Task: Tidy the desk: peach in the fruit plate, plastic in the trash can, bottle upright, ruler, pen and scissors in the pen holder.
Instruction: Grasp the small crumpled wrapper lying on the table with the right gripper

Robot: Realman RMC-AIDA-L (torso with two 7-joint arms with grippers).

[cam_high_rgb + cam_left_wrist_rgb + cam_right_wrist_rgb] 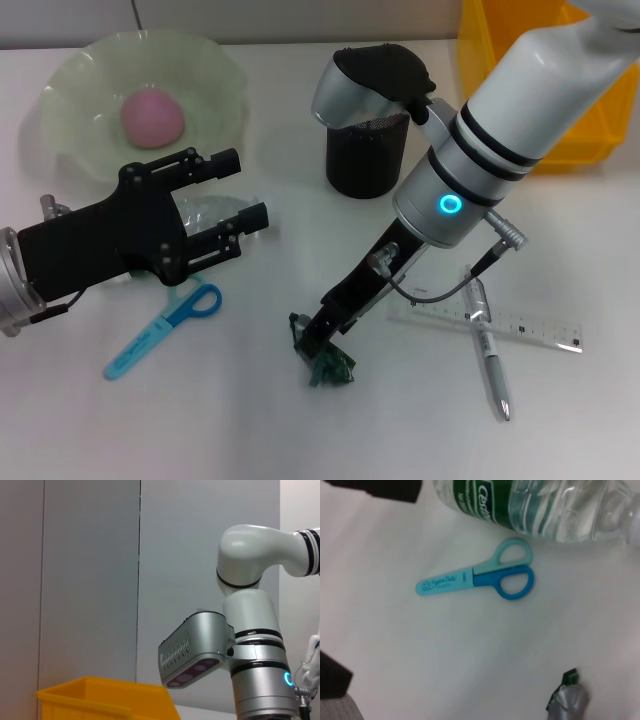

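Note:
The pink peach (153, 116) lies in the pale green fruit plate (75, 75) at the back left. My left gripper (236, 190) hovers open over the clear bottle (214, 212), which lies on its side (540, 505). Blue scissors (165, 328) rest on the table just in front of it (480, 577). My right gripper (310, 335) reaches down at the table's middle, part open at the crumpled green plastic (325, 365) (567, 695). The clear ruler (500, 325) and the grey pen (490, 360) lie to the right. The black mesh pen holder (365, 155) stands at the back centre.
A yellow bin (570, 110) sits at the back right behind my right arm, and it also shows in the left wrist view (100, 700). My right arm's silver camera housing (345, 90) hangs over the pen holder's rim.

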